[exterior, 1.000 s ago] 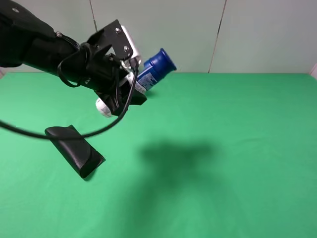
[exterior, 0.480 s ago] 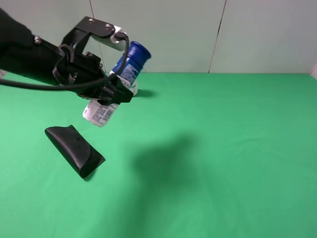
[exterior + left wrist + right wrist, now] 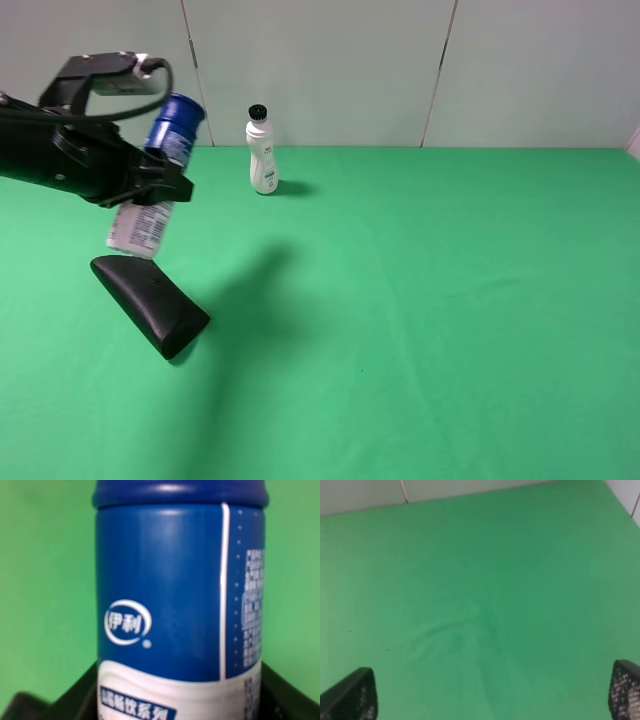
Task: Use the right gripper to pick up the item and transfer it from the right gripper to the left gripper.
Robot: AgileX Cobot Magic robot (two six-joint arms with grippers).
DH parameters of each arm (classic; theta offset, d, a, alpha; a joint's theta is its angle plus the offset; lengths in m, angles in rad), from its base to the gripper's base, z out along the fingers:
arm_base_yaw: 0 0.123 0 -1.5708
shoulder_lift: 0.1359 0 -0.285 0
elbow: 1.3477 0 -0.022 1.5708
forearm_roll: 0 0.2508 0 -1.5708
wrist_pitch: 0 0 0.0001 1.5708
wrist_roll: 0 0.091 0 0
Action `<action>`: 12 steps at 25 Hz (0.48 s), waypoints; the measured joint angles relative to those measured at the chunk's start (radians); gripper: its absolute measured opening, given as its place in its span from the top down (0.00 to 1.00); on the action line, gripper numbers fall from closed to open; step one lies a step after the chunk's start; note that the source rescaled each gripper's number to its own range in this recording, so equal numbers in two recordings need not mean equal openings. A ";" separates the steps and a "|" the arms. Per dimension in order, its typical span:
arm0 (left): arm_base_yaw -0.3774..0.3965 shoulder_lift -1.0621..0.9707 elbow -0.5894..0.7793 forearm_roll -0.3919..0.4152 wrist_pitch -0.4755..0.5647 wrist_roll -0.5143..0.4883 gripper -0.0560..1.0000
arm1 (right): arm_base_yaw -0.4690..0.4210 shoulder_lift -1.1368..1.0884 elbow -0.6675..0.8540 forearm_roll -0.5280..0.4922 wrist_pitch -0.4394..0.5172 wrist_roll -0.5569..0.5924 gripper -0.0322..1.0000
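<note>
Blue-capped item (image 3: 155, 180) clamped in left claw (image 3: 150, 185), held above table; right claw (image 3: 492, 692) spread wide, empty.

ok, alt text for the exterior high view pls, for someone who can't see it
At the left, the left gripper holds a blue-capped can, tilted, in the air above a flat black case lying on a green table. A small white bottle with a black cap stands upright near the table's back edge; the right arm is out of frame.
</note>
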 joint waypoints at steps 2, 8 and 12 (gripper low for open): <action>0.060 0.000 0.000 0.000 0.020 -0.005 0.92 | 0.000 0.000 0.000 0.000 0.000 0.000 0.00; 0.224 0.002 0.000 0.035 0.051 -0.010 0.92 | 0.000 0.000 0.000 0.000 0.001 0.000 0.00; 0.286 0.049 0.000 0.108 0.065 -0.037 0.92 | 0.000 0.000 0.000 0.000 0.001 0.000 0.00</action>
